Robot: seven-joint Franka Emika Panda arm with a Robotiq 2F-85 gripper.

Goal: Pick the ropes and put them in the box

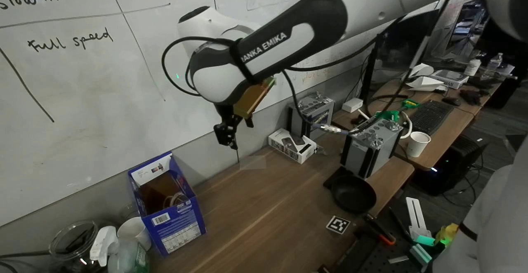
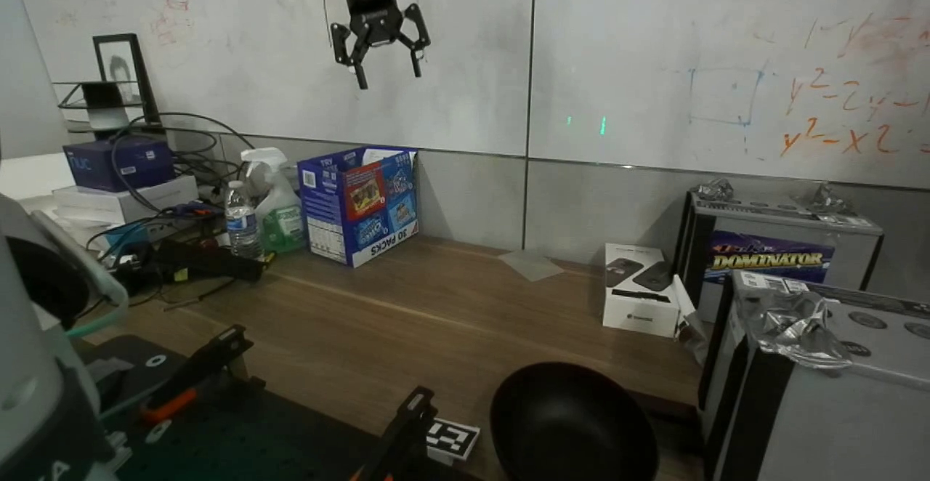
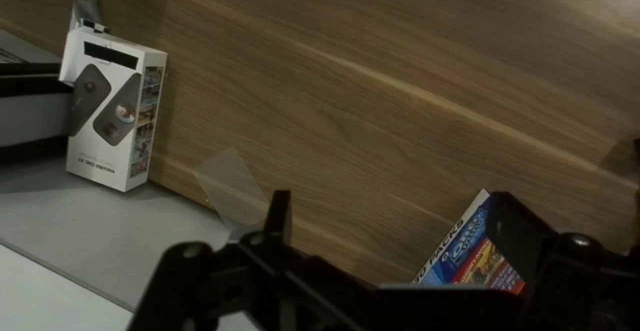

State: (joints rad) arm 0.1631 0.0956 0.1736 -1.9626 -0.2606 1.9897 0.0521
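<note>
The ropes (image 1: 177, 198) lie inside the box (image 1: 179, 229): in an exterior view thin, pale loops curl against the brown interior, toward four o'clock of its opening, and how deep they reach is hidden by the blue wall. The box stands upright on the surface (image 1: 264, 198), tall and deep blue, with a white printed panel at eleven o'clock of the opening and, on the outer wall at five o'clock, a white barcode label above fine print too small to read. Another side carries red and blue pictures over a white strip lettered "30 PACKS". In an exterior view the hand (image 2: 390, 81) hangs high above the surface, its two fingers spread well apart, the box near six o'clock from it. At four o'clock in the wrist view a corner of the box shows, partly covered by a dark finger. Just beside the box, at eight o'clock, are a white cup (image 1: 134, 228) and a spray bottle (image 1: 123, 256); a black pan (image 1: 353, 194) lies well apart at three.
</note>
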